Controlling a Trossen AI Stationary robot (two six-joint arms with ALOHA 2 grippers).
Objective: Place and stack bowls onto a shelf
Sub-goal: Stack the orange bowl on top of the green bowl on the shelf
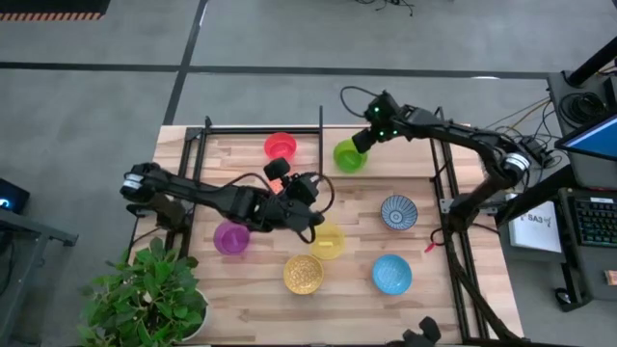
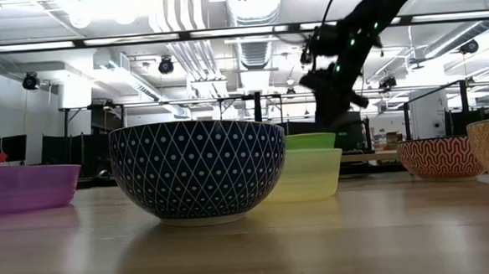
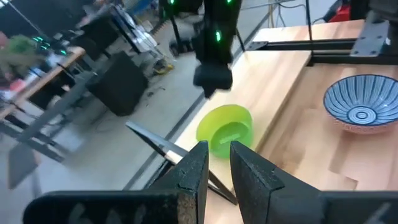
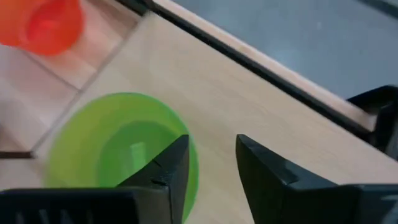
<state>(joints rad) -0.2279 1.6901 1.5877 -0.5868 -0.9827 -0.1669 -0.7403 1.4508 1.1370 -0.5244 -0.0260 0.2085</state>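
The green bowl (image 1: 349,155) stands upright at the left end of the raised light-wood shelf (image 1: 395,154) by the table's far edge. My right gripper (image 4: 211,143) hovers open just above it, one finger over the bowl's rim and the other beside the bowl over bare wood. The red-orange bowl (image 1: 280,146) stands to the left of the green one. My left gripper (image 3: 217,155) hangs over the table's middle, pointing at the green bowl (image 3: 225,129). A narrow gap shows between its fingers, with nothing in it. My right gripper has one finger (image 4: 166,167) over the green bowl's rim (image 4: 186,158), coming slanting down from the far right. Whether that finger touches the rim I cannot tell. The bowl stands on the shelf by itself.
On the tabletop stand the purple (image 1: 231,237), yellow (image 1: 328,241), gold patterned (image 1: 303,274), light blue (image 1: 392,274) and blue-and-white (image 1: 398,212) bowls. An orange patterned bowl (image 2: 441,156) shows in the low view. A potted plant (image 1: 145,294) fills the near left corner.
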